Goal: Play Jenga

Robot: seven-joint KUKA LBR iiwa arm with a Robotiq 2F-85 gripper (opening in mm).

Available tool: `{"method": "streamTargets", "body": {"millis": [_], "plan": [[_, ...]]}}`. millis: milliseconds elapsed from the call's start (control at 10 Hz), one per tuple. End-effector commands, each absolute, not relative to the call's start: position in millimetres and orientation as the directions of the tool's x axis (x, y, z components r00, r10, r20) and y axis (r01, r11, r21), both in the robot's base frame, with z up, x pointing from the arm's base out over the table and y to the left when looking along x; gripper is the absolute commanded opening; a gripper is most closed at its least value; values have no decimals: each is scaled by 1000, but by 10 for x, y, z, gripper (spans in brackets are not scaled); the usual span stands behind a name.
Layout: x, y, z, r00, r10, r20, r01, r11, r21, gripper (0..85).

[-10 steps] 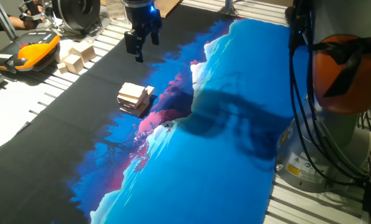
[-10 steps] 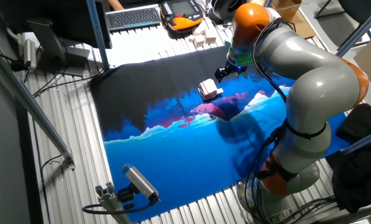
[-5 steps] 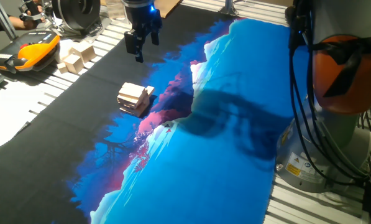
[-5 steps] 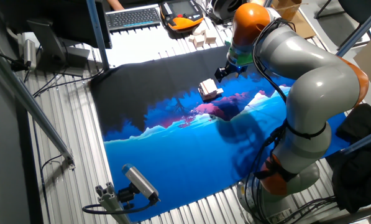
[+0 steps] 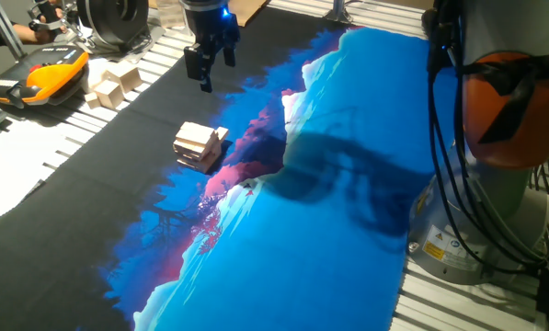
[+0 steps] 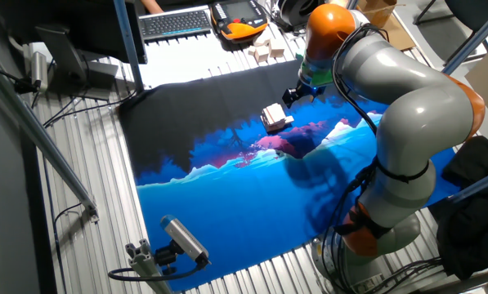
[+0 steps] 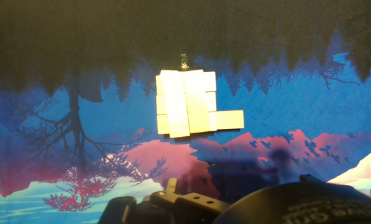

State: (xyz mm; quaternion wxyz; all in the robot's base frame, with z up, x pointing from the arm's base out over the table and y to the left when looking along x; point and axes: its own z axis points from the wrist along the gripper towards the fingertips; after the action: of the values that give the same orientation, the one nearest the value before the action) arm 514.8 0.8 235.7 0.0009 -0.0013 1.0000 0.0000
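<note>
Jenga stack [image 5: 199, 145] sits on the printed mat [image 5: 329, 230], at the border of its black and blue areas. 1 block [image 7: 227, 119] juts from the stack's side in the hand view; the layer count is unclear. Gripper [image 5: 206, 64] hangs above the mat, well apart from the stack. Fingers [image 5: 207, 74] are spread, holding nothing. Fingertips are not visible in the hand view.

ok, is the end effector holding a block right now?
No, the end effector hangs above the mat with nothing between its fingers, apart from the Jenga stack.
</note>
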Motion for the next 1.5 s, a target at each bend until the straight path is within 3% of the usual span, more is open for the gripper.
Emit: {"method": "streamTargets", "body": {"millis": [0,600,800,1200,1300,1400], "plan": [[5149,7,2358,-964,191,183,190,982,-27,0],[5148,7,2358,-964,193,181,191,981,-27,0],[5122,2,2363,-961,235,142,235,972,-24,0],[5113,-26,2370,-916,390,95,389,921,-33,0],[5111,-36,2372,-865,495,86,492,869,-48,0],[5114,-42,2380,-804,588,86,589,808,-11,0]]}}
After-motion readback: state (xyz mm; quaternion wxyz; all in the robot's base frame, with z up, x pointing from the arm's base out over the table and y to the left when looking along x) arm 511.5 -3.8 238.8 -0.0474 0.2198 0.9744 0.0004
